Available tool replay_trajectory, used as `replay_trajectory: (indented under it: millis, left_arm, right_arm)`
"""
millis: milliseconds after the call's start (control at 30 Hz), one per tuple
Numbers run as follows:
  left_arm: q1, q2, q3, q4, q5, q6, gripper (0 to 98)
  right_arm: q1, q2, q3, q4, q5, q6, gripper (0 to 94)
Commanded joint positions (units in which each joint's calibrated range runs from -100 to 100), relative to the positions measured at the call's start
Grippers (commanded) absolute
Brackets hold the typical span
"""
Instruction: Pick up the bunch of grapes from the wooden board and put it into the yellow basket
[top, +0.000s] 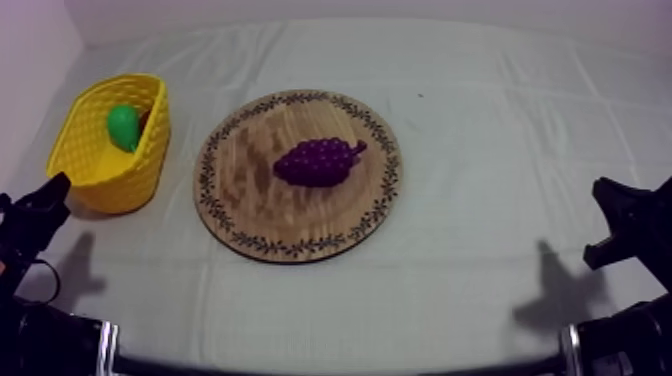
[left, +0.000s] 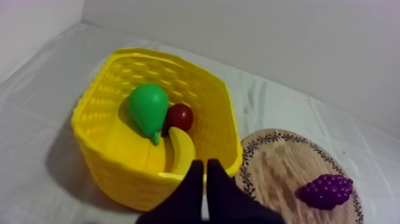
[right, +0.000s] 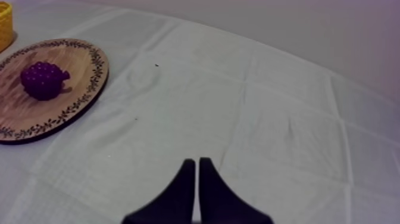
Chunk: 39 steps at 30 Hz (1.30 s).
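Top view: grapes lying untouched on board.
I'm holding both jaws clenched, empty; opening and reaching should come next.

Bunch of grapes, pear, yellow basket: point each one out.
bunch of grapes (top: 318, 162), top view, cluster's middle.
pear (left: 147, 106), left wrist view, its wide body.
yellow basket (top: 112, 190), top view, near outer wall.
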Motion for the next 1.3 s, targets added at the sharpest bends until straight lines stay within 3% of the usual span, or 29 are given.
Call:
replay_trajectory:
  millis: [0,467,567,700,867,1033,1267]
  left_arm:
    - [-1.1,0.0,0.1,0.02,-0.3,0.0,0.1]
    - [-2.5,0.0,0.1,0.09,-0.3,-0.3,0.1]
    - [-2.5,0.0,0.1,0.14,-0.3,-3.1,5.5]
    - [-2.4,0.0,0.1,0.21,-0.3,-8.7,1.7]
    - [-2.4,0.0,-0.8,1.61,-0.1,-10.6,0.5]
    - [-3.5,1.1,-4.0,1.62,-0.9,-12.0,0.1]
    - [-4.8,11.6,-15.3,3.33,1.3,-15.5,0.0]
  right_arm:
    - [0.0,0.0,0.0,0.0,0.0,0.0,0.4]
    - [0.0,0.0,0.0,0.0,0.0,-0.1,0.4]
    - [0.0,0.0,0.0,0.0,0.0,-0.1,0.4]
    - [0.0,0.0,0.0,0.0,0.0,-0.1,0.4]
    - [0.0,0.0,0.0,0.0,0.0,-0.1,0.4]
    - [0.0,0.0,0.0,0.0,0.0,-0.1,0.4]
    - [0.0,0.0,0.0,0.0,0.0,0.0,0.4]
